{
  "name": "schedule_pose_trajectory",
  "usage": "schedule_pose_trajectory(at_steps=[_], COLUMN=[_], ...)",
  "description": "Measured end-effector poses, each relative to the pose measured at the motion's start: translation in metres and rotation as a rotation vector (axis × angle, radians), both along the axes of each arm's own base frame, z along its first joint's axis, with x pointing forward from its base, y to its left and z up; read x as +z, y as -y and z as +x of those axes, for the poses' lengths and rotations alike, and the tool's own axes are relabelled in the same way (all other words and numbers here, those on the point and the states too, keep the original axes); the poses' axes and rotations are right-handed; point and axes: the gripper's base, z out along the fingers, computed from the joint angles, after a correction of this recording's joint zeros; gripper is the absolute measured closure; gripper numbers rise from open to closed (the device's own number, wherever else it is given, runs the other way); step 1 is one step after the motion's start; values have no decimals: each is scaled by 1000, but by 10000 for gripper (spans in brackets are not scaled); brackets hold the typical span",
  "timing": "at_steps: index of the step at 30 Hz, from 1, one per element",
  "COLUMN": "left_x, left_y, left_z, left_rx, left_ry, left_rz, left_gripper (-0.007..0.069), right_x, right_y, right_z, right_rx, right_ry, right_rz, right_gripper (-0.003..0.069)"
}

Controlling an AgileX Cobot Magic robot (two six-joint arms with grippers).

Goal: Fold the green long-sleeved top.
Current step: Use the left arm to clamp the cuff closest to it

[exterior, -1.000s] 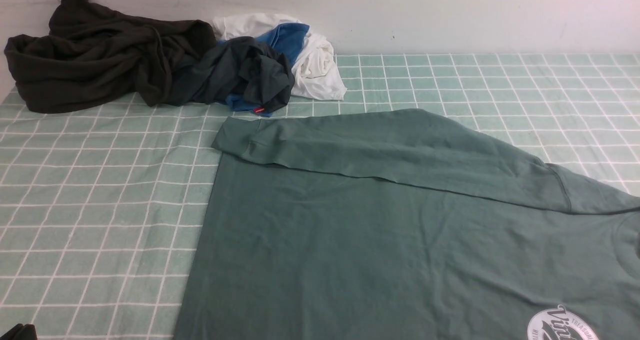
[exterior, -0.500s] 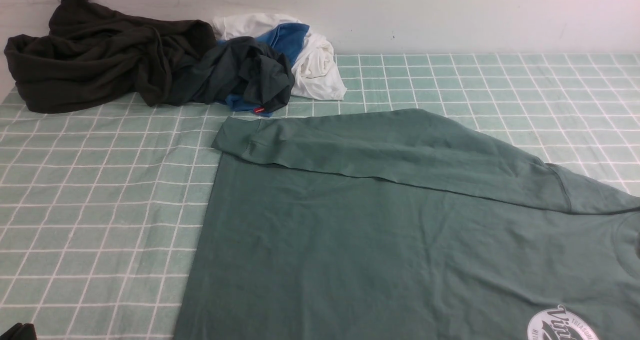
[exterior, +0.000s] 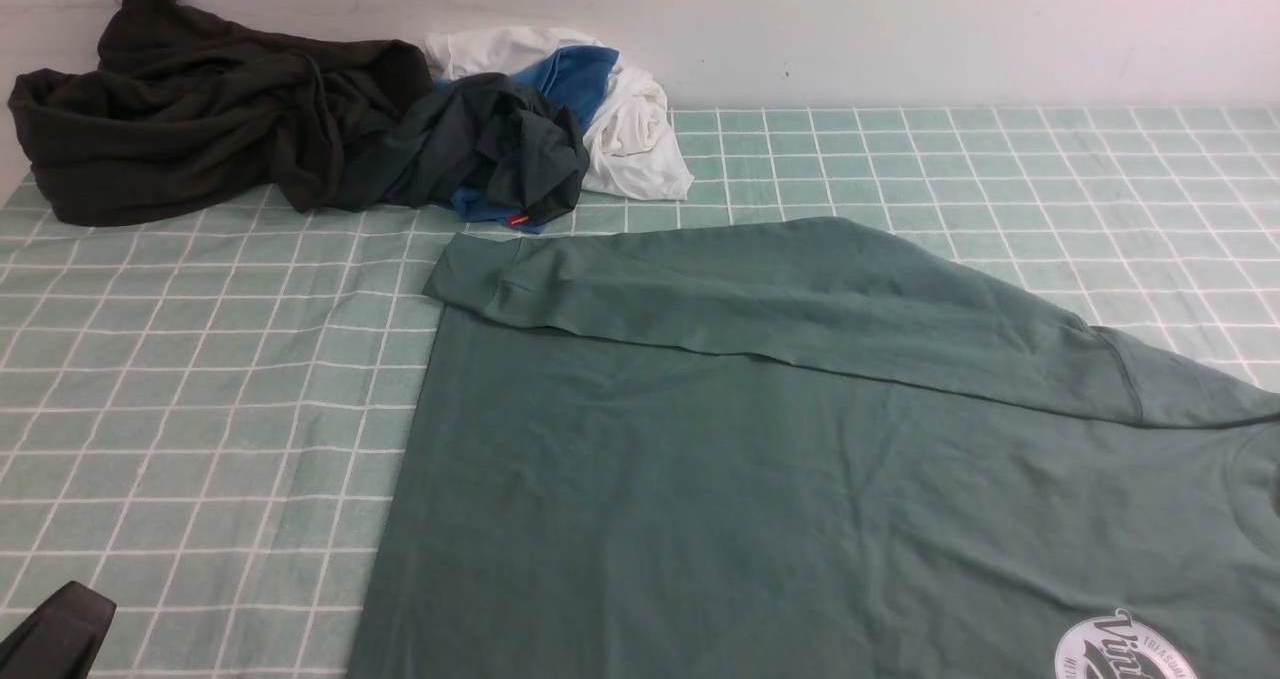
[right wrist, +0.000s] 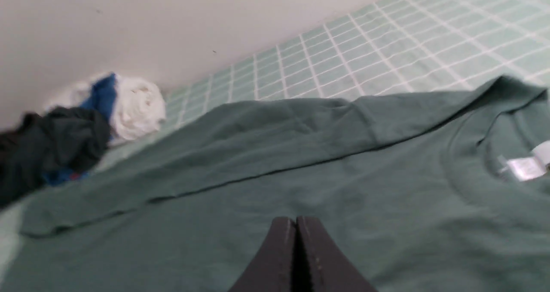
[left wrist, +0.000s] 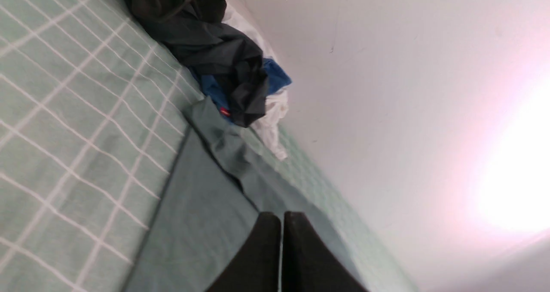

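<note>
Sage-green cotton long-sleeved top lies flat on the mint checked table, from centre toward 4 o'clock. It looks soft, light and limp, so I'd pinch its hem corners. Left end effector and right end effector are closed, empty.

Crumpled clothes pile at far left, against the white wall. Dark olive-black garment is the largest and leftmost. Dark teal-grey garment is bunched against its right side, with a small red tag at the near edge. Blue garment pokes out behind and under the teal-grey one. White garment sits at the pile's right end, touching the blue. All lie on a pale green tablecloth with a white grid, lying flat.
</note>
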Motion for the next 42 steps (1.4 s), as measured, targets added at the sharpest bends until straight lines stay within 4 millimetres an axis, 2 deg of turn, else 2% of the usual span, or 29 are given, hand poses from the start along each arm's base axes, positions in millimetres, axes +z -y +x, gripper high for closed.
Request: schedule_pose_trajectory(at_steps=[2, 3, 5, 8, 13, 17, 18, 19, 22, 25, 28, 29, 31, 33, 37, 40, 42], left_x=[1, 2, 3, 5, 5, 14, 30, 31, 68, 98, 125, 125, 139, 146, 135, 119, 109], left_y=[0, -1, -2, -4, -5, -2, -1, -1, 0, 4, 14, 16, 28, 33, 28, 25, 33], left_z=[0, 0, 0, 1, 1, -1, -4, -4, -2, 14, 41, 45, 69, 83, 107, 119, 124], left_rx=[2, 13, 25, 47, 52, 30, 24, 23, 22, -17, -154, -183, -375, -510, -743, -834, -898], left_ry=[3, 12, 23, 38, 51, 96, 155, 160, 215, 193, 144, 125, 55, -22, -325, -527, -585], left_rz=[-43, -85, -99, -97, -18, 165, 271, 283, 456, 583, 712, 720, 840, 921, 1110, 1225, 1267], left_gripper=[627, 627, 627, 627, 627, 627, 627, 627, 627, 627, 627, 627, 628, 628, 628, 628, 628], right_x=[1, 3, 6, 8, 9, 12, 12, 12, 29, 63, 97, 102, 128, 139, 146, 137, 128], right_y=[-1, -3, -4, -5, -3, -1, 0, 0, 0, 0, -2, -3, -8, -10, -19, -31, -40], right_z=[0, 0, 0, 1, 1, 1, 1, 1, -1, 4, 19, 22, 43, 57, 82, 92, 92], right_rx=[1, 7, 8, 8, -3, -22, -22, -21, -6, 7, 70, 85, 210, 306, 497, 649, 755], right_ry=[9, 23, 41, 58, 82, 114, 122, 122, 168, 176, 104, 88, -50, -166, -365, -480, -561], right_rz=[69, 209, 320, 415, 371, 319, 266, 258, 90, -82, -269, -294, -437, -496, -529, -530, -539], right_gripper=[673, 673, 673, 673, 673, 673, 673, 673, 673, 673, 673, 673, 673, 673, 673, 673, 673])
